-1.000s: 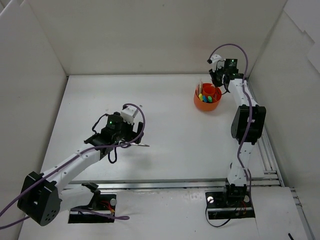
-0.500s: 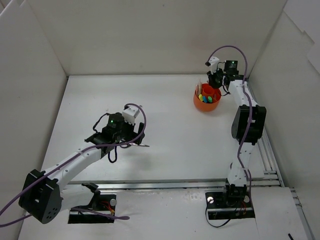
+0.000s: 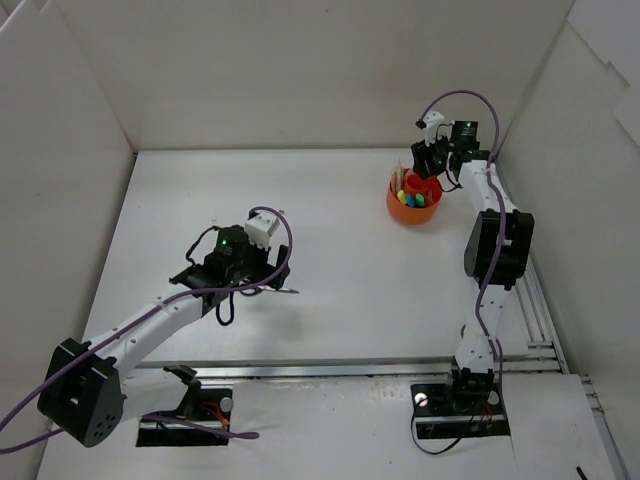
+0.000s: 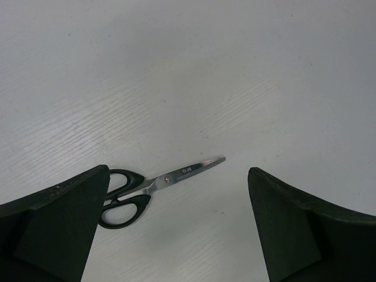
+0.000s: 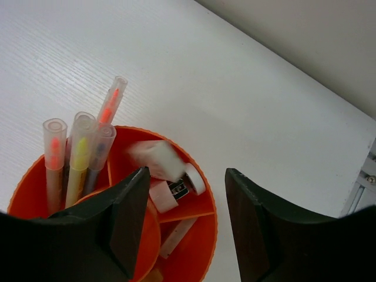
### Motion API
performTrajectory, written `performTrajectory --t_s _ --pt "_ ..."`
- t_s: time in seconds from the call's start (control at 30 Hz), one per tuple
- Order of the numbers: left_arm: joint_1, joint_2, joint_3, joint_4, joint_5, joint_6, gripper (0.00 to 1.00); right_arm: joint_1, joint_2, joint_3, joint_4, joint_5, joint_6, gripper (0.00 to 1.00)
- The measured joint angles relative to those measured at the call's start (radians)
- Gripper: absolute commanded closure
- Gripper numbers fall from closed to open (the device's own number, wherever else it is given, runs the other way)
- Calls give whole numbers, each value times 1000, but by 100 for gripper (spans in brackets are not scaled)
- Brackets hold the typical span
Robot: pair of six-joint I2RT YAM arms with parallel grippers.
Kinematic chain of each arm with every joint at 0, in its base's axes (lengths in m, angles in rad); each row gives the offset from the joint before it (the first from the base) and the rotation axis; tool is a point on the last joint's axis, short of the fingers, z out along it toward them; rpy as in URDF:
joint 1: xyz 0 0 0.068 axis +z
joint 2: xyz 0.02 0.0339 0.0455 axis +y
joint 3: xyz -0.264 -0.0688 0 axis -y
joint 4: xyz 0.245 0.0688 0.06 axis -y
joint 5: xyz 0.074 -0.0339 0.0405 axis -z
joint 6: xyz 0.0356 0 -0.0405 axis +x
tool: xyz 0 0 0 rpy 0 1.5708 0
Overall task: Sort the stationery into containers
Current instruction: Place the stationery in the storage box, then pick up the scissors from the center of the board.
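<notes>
Overhead overview, two downward wrist close-ups

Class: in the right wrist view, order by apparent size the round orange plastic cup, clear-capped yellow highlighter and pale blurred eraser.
1. round orange plastic cup
2. clear-capped yellow highlighter
3. pale blurred eraser, its outline unsure

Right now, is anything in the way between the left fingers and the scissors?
No, nothing I can see. The scissors lie flat on the table, just below the open left fingers, with only air between. One finger hides part of them in the wrist view.
</notes>
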Motion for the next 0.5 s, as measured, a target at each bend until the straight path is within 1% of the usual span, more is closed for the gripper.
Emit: performTrajectory --t_s 0.1,0.13,0.2,0.23,0.27,0.5 --pt "0 0 0 0 0 0 0 -4 -1 -5 4 8 11 53" --pt "0 0 0 0 0 -1 0 -5 -1 -6 5 8 14 57" --pt "0 0 0 0 2 -1 0 -5 -1 -10 3 8 16 60" --pt "0 0 0 0 3 -1 1 -5 -1 -12 5 8 18 63" --pt "0 0 0 0 5 -2 0 -5 -1 -13 4 8 18 65" --pt "0 0 0 0 20 -3 0 -5 -20 -34 -7 -2 24 66"
